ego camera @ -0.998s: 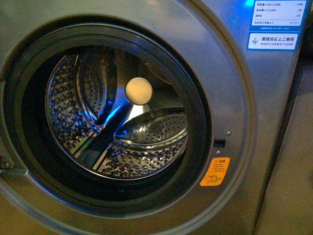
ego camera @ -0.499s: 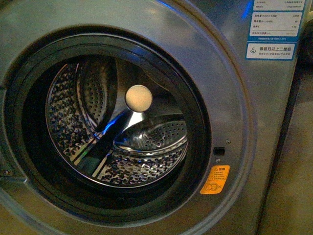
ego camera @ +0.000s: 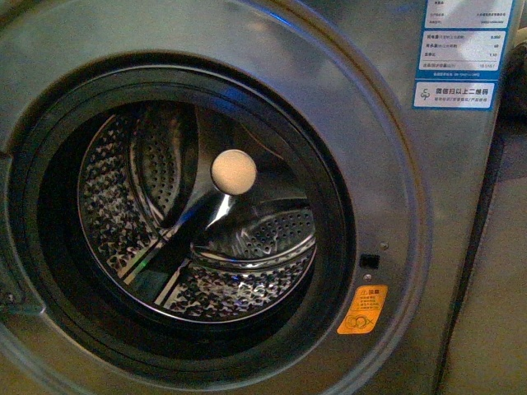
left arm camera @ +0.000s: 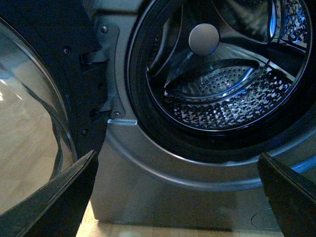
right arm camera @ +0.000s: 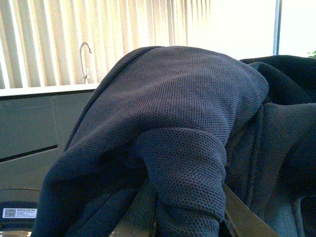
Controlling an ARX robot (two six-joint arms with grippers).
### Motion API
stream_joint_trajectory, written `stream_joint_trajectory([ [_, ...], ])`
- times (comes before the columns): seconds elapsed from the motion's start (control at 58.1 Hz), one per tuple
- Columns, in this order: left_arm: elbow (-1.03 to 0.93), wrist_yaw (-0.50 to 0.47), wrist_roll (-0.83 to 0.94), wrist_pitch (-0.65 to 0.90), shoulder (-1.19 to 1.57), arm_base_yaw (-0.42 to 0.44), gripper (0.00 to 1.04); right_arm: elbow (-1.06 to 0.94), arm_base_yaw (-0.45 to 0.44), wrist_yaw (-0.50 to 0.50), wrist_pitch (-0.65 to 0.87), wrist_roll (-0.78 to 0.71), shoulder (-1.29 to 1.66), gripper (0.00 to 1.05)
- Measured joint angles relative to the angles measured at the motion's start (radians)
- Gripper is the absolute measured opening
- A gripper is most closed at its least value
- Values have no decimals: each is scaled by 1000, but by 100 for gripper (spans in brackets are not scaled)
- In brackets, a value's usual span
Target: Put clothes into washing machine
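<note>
The washing machine [ego camera: 395, 164] fills the front view, grey, with its black-rimmed porthole open onto the perforated steel drum [ego camera: 198, 247]; neither arm shows there. In the left wrist view my left gripper [left arm camera: 177, 197] is open and empty, low in front of the machine's front panel [left arm camera: 163, 187] below the porthole, its dark fingers [left arm camera: 64, 197] spread wide. In the right wrist view the clothes [right arm camera: 182, 113], dark navy knit fabric, drape over my right gripper [right arm camera: 185, 212], which is shut on a fold of them. Part of the machine shows at the left in that view.
The open door with its glass bowl [left arm camera: 29, 123] stands beside the porthole, on the hinge [left arm camera: 101, 74]. A beige round knob [ego camera: 234, 172] sits at the drum's back. An orange sticker [ego camera: 362, 309] and a blue-white label [ego camera: 457, 53] are on the front. Behind the clothes are blinds and a tap [right arm camera: 85, 59].
In the front view the machine has slid slightly downward in the picture, and the blue glints inside the drum have faded. No arm has come into that view.
</note>
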Motion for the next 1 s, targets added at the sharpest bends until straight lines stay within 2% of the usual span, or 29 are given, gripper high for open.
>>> stream_joint_trajectory([
  [0.447, 0, 1, 0, 0, 0, 1, 98, 0, 0, -1, -2, 0, 3, 16],
  [0.499, 0, 132, -47, 35, 21, 43, 98, 0, 0, -2, -2, 0, 3, 16],
  [0.516, 0, 147, -56, 46, 29, 54, 98, 0, 0, -1, -2, 0, 3, 16],
  [0.568, 3, 305, -111, 121, 86, 118, 98, 0, 0, -1, -2, 0, 3, 16],
  [0.654, 45, 457, -188, 247, 216, 217, 98, 0, 0, -2, -2, 0, 3, 16],
  [0.74, 135, 546, -264, 363, 336, 293, 98, 0, 0, -1, -2, 0, 3, 16],
  [0.86, 294, 578, -334, 494, 464, 320, 98, 0, 0, -1, -2, 0, 3, 16],
  [0.998, 488, 496, -336, 491, 562, 237, 98, 0, 0, -1, -2, 0, 3, 16],
])
